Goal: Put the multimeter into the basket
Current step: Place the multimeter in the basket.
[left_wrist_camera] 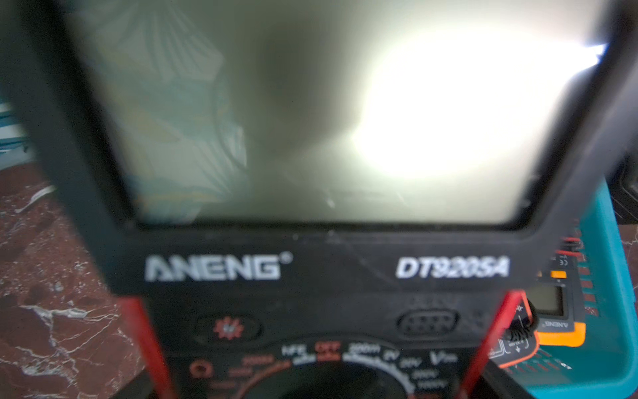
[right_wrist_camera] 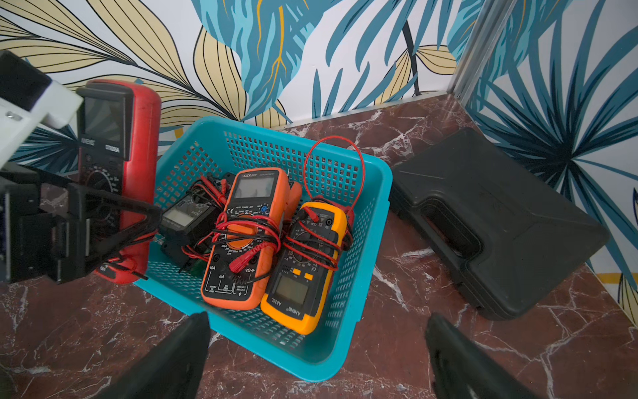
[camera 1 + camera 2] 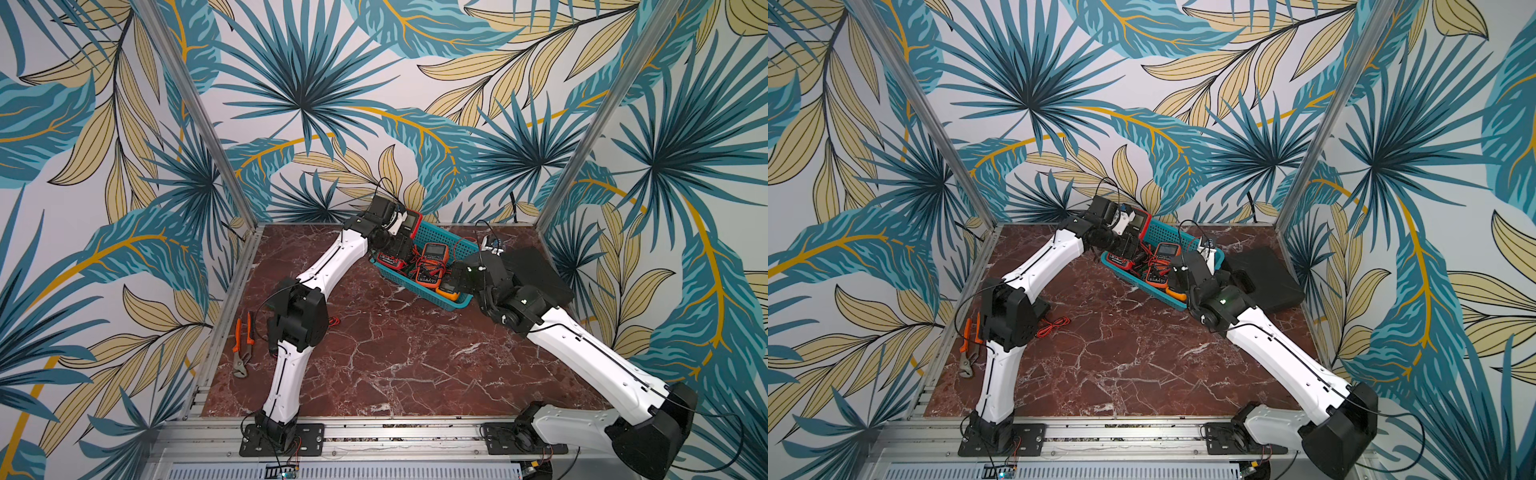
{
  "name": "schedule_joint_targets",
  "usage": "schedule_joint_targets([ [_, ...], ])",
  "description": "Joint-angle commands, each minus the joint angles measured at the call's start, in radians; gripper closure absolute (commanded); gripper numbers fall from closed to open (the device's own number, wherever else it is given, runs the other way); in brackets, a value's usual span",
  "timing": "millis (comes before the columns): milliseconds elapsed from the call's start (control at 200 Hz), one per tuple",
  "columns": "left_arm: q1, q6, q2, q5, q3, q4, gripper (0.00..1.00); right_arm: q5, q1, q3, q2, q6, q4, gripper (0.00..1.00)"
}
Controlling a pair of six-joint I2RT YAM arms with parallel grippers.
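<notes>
The red multimeter (image 2: 139,145) stands tilted at the basket's left end, its grey screen filling the left wrist view (image 1: 310,121). My left gripper (image 3: 395,245) is shut on the meter's sides. One black finger (image 2: 117,221) crosses its middle. The meter's lower end hangs by the rim of the teal basket (image 2: 379,193), seen in both top views (image 3: 432,232) (image 3: 1163,232). My right gripper (image 2: 317,316) hovers open over the basket's near corner with nothing between its fingers. Inside the basket lie an orange meter (image 2: 248,238), a yellow meter (image 2: 303,269) and a small black meter (image 2: 183,217), wrapped in red and black leads.
A black plastic case (image 2: 500,221) lies right of the basket, close to the back corner. Orange-handled pliers (image 3: 243,345) lie at the table's left edge. A coil of red wire (image 3: 1054,326) rests beside the left arm's elbow. The wall stands just behind the basket.
</notes>
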Motion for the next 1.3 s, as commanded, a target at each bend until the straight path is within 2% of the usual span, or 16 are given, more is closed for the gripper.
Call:
schedule_joint_targets([
  [0, 0.001, -0.018, 0.023, 0.012, 0.093, 0.08, 0.93, -0.016, -0.003, 0.014, 0.014, -0.005, 0.018, 0.0],
  [326, 0.0, 0.005, 0.156, 0.008, 0.246, -0.02, 0.82, -0.026, -0.004, 0.007, 0.005, -0.004, 0.016, 0.01],
  [536, -0.002, 0.016, 0.165, -0.015, 0.251, -0.058, 0.7, -0.026, -0.004, 0.005, -0.009, 0.0, 0.015, 0.0],
  [616, -0.005, 0.022, 0.198, -0.017, 0.252, -0.06, 0.61, -0.028, -0.004, 0.005, -0.012, 0.003, 0.015, 0.0],
  [701, -0.01, 0.026, 0.205, -0.024, 0.251, -0.056, 0.4, -0.029, -0.004, 0.002, -0.013, 0.004, 0.014, 0.01],
  [831, -0.016, 0.031, 0.211, -0.03, 0.251, -0.052, 0.2, -0.032, -0.003, 0.001, -0.011, 0.004, 0.015, 0.01],
  [977, -0.023, 0.039, 0.215, -0.029, 0.254, -0.048, 0.1, -0.032, -0.003, 0.002, -0.011, 0.006, 0.015, 0.01],
  [1047, -0.026, 0.04, 0.215, -0.027, 0.252, -0.043, 0.01, -0.031, -0.004, 0.002, -0.011, 0.006, 0.014, 0.01],
  [1292, -0.035, 0.035, 0.212, -0.013, 0.254, -0.025, 0.0, -0.032, -0.004, -0.004, -0.011, 0.009, 0.014, 0.0],
])
